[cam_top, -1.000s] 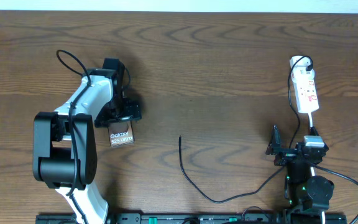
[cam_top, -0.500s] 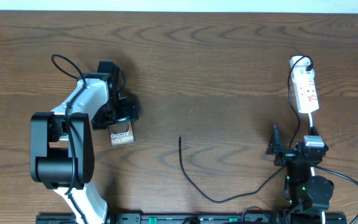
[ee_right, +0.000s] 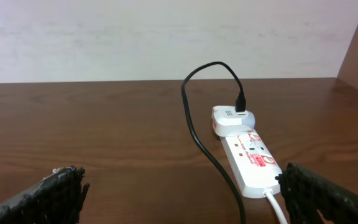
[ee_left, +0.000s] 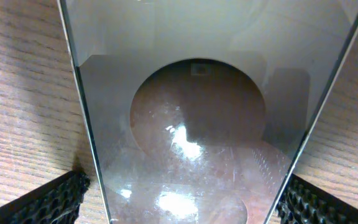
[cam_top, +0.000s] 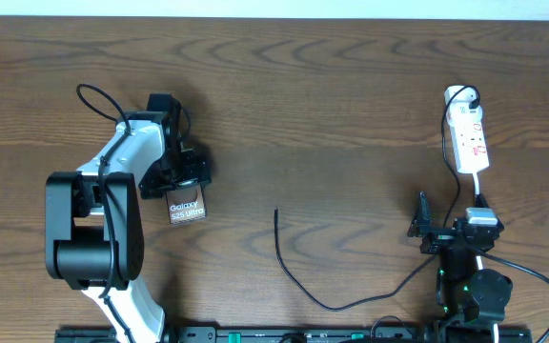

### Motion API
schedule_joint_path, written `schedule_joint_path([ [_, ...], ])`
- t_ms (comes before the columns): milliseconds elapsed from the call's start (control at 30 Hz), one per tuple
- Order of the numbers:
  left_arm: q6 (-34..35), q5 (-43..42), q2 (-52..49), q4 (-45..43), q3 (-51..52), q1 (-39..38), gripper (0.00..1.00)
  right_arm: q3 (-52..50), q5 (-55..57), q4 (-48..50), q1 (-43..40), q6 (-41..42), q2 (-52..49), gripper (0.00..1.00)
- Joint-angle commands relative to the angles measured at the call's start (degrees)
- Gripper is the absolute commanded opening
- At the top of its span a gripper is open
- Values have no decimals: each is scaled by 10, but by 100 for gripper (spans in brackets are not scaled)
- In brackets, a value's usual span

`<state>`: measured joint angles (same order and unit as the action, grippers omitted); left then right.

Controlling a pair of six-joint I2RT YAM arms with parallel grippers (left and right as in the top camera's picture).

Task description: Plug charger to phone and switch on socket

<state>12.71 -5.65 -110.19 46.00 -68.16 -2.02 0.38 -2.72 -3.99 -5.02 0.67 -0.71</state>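
Observation:
The phone point(cam_top: 187, 208) lies flat left of centre, a bronze slab with white "Galaxy" lettering. My left gripper point(cam_top: 181, 177) hovers over its far end, open. In the left wrist view the phone point(ee_left: 197, 124) fills the space between the two fingertips point(ee_left: 48, 202), which stand apart from its edges. The charger point(cam_top: 298, 281) is a thin black cable whose free tip rests mid-table. It runs right to the white adaptor point(ee_right: 232, 118) plugged into the socket point(cam_top: 469, 138). My right gripper point(cam_top: 449, 221) is open, just short of the socket point(ee_right: 250, 155), holding nothing.
The socket's white cord point(ee_right: 277, 208) leads back toward my right arm, with the black charger cable point(ee_right: 197, 137) beside it. A pale wall stands behind the table's far edge. Bare brown wood lies between the phone and the cable tip.
My left arm has shifted slightly to the left above the phone. The phone, the cable and the right arm have not moved.

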Motion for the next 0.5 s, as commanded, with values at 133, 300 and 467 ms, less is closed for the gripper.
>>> schedule_joint_path([
  [133, -25, 50, -3, -1, 5, -9, 98, 0, 5, -3, -2, 6, 3, 99],
  [300, -26, 50, -3, -1, 5, -10, 98, 0, 5, -3, -2, 6, 3, 99],
  [467, -25, 46, -3, -1, 5, -10, 98, 0, 5, -3, -2, 6, 3, 99],
])
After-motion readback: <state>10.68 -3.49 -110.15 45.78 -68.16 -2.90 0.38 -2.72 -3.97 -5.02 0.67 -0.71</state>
